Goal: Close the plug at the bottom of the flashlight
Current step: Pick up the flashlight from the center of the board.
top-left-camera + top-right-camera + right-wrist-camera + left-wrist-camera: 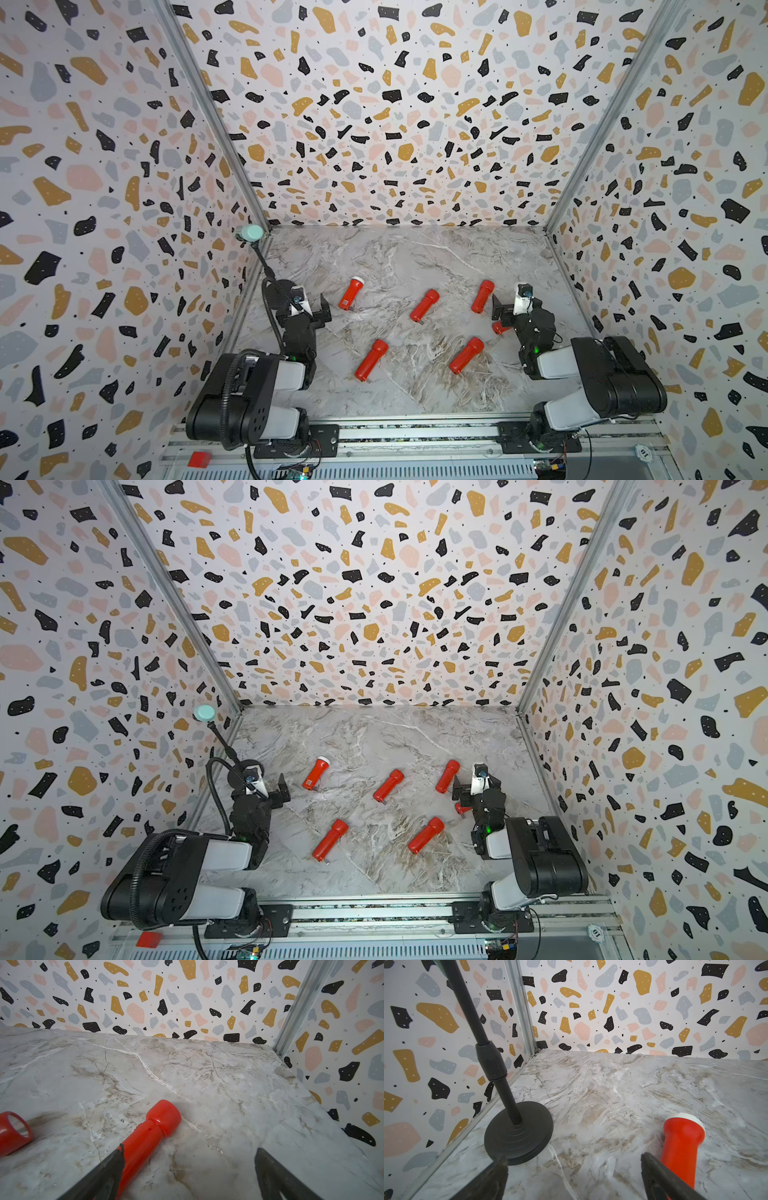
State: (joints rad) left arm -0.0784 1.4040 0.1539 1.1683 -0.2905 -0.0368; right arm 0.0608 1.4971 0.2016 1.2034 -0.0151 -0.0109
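- Surface (415,257): a marbled top enclosed by speckled walls (395,104). A black stand (490,1064) rises from a round stand base (519,1140) set close to the wall on the robot's left.
- Flashlight A (351,293): red body with a white head, lying flat. It is the one nearest the stand base, on the base's right.
- Flashlight B (424,305): all red, lying farther right of the stand base, about mid-surface.
- Flashlight C (482,296): lies beyond B, well apart from the stand base.
- Flashlight D (500,328): farthest from the stand base. Only one red end shows beneath the right arm.
- Flashlight E (371,360) and flashlight F (466,355): both lie nearer the robot than the stand base, with E closer to the base and F beyond it.
- Plug ends: too small in both top views to tell whether any plug is folded in.
- Left fingers (654,1176): spread wide and holding nothing, poised between the stand base and flashlight A. One finger overlaps A in the left wrist view, but both top views show a gap between them.
- Right fingers (270,1176): spread wide and holding nothing. They sit just beside flashlight C, on its side away from the stand base. In the right wrist view one finger crosses over C's body, and contact cannot be told.
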